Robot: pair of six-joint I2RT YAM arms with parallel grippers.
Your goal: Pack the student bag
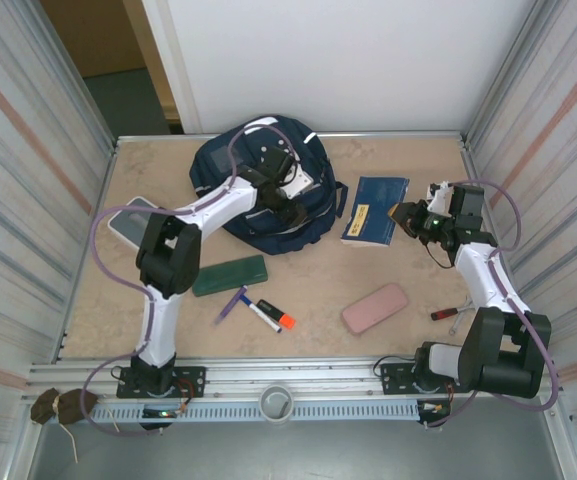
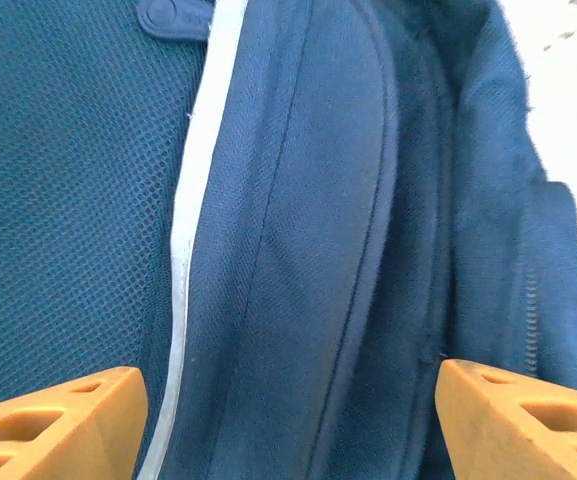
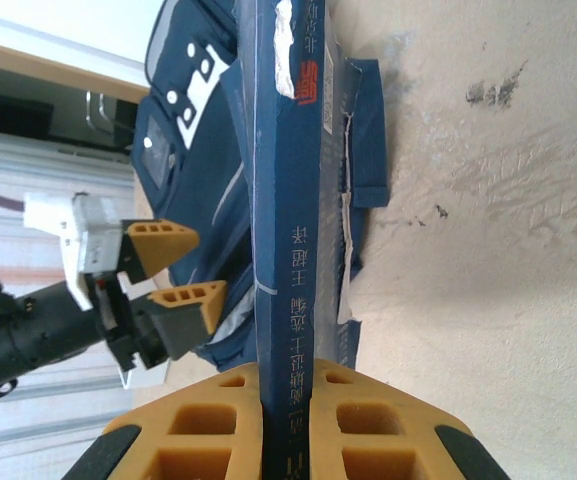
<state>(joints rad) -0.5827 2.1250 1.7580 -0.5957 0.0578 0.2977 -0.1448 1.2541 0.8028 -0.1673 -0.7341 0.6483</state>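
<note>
Right gripper (image 3: pixel 286 392): jaws narrow, clamped on the edge of dark-blue booklet (image 3: pixel 286 200), which lies just right of student bag (image 1: pixel 230 160). Left gripper (image 2: pixel 288 425): jaws wide, holding nothing, over the bag's front. The white stripe and a seam lie between the fingers. Bag lies far-centre on table (image 1: pixel 318 285).

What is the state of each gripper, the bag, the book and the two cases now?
Left gripper: open, close over the bag.
Right gripper: shut on the book.
Bag: lying down; whether its zip is open I cannot tell.
Book: closed, clamped at its edge.
Green case: closed, lying flat.
Pink case: closed, lying flat.
</note>
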